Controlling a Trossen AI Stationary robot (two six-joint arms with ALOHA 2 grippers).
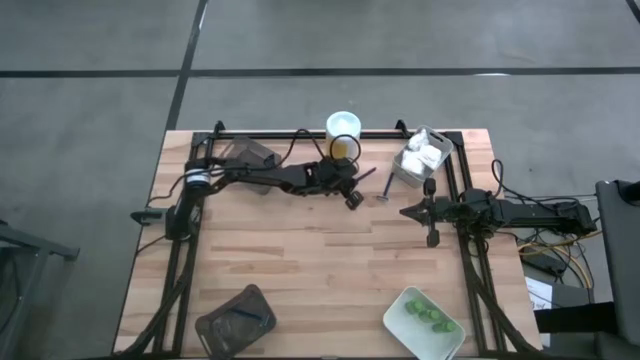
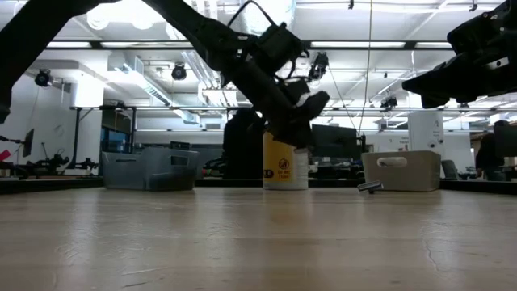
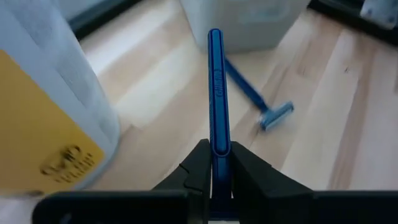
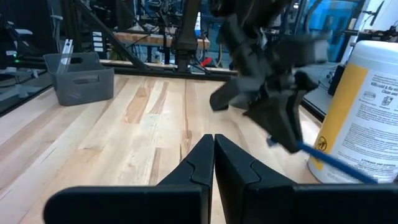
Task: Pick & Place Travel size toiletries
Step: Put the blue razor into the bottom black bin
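Note:
My left gripper (image 1: 353,196) hangs above the table's far middle, shut on a thin blue razor (image 3: 215,87). Beside it stands the yellow, white-capped bottle (image 1: 342,135) on its base. A second razor (image 1: 385,188) lies flat on the wood just right of the left gripper. White lumpy packets (image 1: 422,155) fill a pale tray at the far right. Green pieces (image 1: 428,316) lie in a white tray at the near right. My right gripper (image 1: 432,222) is shut, holds nothing, and hovers right of the loose razor. My left gripper pinches the blue razor's handle (image 3: 216,140) between its two fingers (image 3: 198,165). The handle runs along the fingers and sticks out well past their tips. The razor is lifted clear of the table, and its end between the fingers is hidden by them.
A dark tray (image 1: 245,152) sits at the far left. Another dark tray (image 1: 235,318) at the near left holds a blue razor. The arms' frame rails run along both table sides. Bare wood spans the middle (image 1: 320,260).

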